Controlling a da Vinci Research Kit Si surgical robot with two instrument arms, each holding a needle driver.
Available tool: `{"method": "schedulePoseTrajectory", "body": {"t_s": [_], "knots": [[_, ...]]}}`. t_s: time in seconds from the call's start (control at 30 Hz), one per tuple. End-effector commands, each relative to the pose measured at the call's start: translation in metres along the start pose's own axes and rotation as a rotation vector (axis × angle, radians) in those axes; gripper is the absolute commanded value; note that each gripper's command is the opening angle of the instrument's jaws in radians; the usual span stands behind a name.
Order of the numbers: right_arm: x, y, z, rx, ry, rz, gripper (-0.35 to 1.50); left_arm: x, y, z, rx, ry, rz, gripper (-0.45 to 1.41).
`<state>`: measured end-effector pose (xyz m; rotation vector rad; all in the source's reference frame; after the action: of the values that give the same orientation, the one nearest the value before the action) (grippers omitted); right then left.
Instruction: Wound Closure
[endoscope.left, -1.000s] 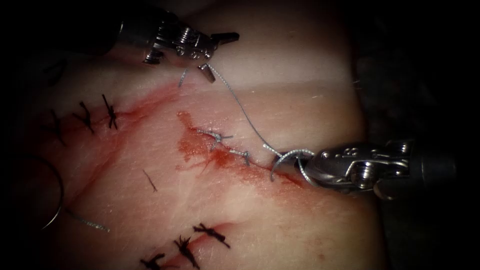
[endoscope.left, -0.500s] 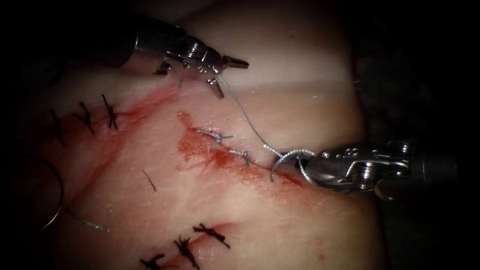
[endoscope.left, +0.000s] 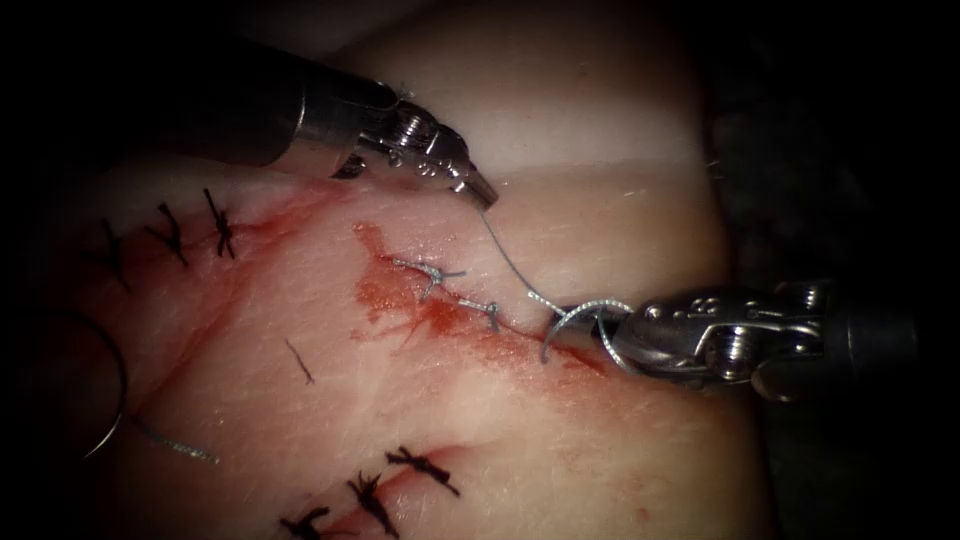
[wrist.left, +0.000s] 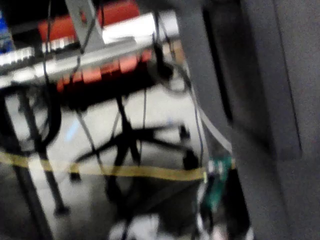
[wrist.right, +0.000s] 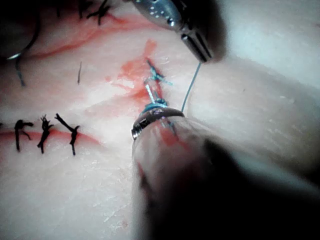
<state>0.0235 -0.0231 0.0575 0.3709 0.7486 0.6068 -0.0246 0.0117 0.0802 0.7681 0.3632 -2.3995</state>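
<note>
Thread is looped about my right tool (endoscope.left: 610, 325), at the cut's right end; the needle lies free on the tissue, far left; my left tool (endoscope.left: 480, 192) grips thread (endoscope.left: 505, 262). Two stitches (endoscope.left: 430, 272) done, right end unclosed.

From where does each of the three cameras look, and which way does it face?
Endoscope: above and in front of the tissue, facing the cut; left tool shut on the thread, thread looped at the right tool; what looks like the needle lies free on the tissue, far left.
Left wrist: faces the room, a rack and floor strip; a grey part, perhaps the arm's own.
Right wrist: looks along the right tool at the cut.
Shared: endoscope and right wrist both show left tool, thread, cut.
</note>
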Motion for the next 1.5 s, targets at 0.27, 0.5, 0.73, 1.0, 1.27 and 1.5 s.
{"method": "schedulePoseTrajectory", "body": {"t_s": [0.27, 0.5, 0.73, 1.0, 1.27, 1.5], "knots": [[0.0002, -0.0004, 0.0008, 0.002, 0.001, 0.011, -0.35, -0.0003, 0.0001, 0.0001, -0.031, 0.010, -0.124, -0.06], [0.0002, -0.0004, 0.0007, 0.002, 0.001, 0.010, -0.35, -0.0002, -0.0009, -0.0015, 0.001, 0.027, -0.118, 0.98], [0.0002, -0.0005, 0.0007, 0.003, 0.001, 0.010, -0.35, -0.0005, -0.0006, -0.0009, -0.007, 0.027, -0.105, 0.91], [0.0001, -0.0005, 0.0007, 0.003, 0.001, 0.016, -0.35, -0.0005, -0.0001, -0.0018, -0.040, 0.032, -0.105, 0.39], [0.0001, -0.0005, 0.0007, 0.003, 0.000, 0.021, -0.35, -0.0006, 0.0011, -0.0004, -0.069, 0.021, -0.119, 0.26], [0.0001, -0.0005, 0.0007, 0.003, 0.000, 0.027, -0.35, -0.0010, 0.0015, -0.0009, -0.092, 0.026, -0.178, 0.31]]}}
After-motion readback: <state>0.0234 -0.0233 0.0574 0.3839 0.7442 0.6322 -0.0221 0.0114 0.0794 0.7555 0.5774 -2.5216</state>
